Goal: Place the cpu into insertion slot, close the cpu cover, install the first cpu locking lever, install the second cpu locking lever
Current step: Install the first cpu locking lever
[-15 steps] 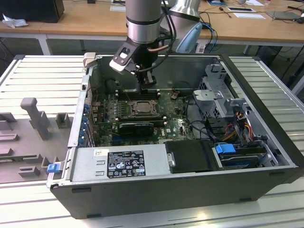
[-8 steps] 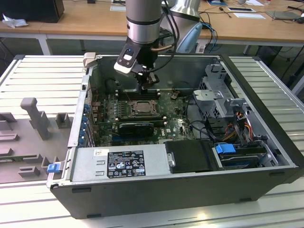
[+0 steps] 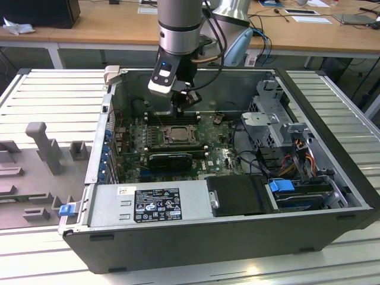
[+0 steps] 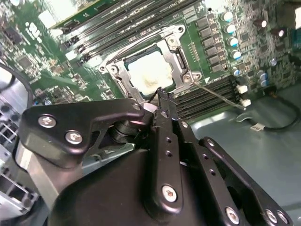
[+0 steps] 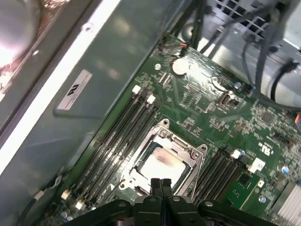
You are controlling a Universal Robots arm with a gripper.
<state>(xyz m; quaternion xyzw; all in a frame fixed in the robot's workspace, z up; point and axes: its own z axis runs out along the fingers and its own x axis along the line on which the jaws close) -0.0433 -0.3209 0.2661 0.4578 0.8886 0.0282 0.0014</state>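
The cpu (image 4: 149,74) lies in the insertion slot (image 3: 176,135) on the green board, its pale face showing through the window of the cpu cover (image 4: 181,52), which lies flat over it. A thin metal locking lever (image 4: 218,96) sticks out from one corner of the slot across the memory slots. My gripper (image 5: 159,183) hangs just above the slot's edge with its fingers shut together and nothing between them. In the exterior view the gripper (image 3: 189,102) is inside the open computer case, behind the slot.
Long black memory slots (image 5: 117,136) flank the socket on both sides. A black card (image 3: 170,158) lies in front of it. The case walls (image 3: 104,136), the drive cage and cables (image 3: 285,142) on the exterior view's right, and the power supply (image 3: 154,205) hem in the board.
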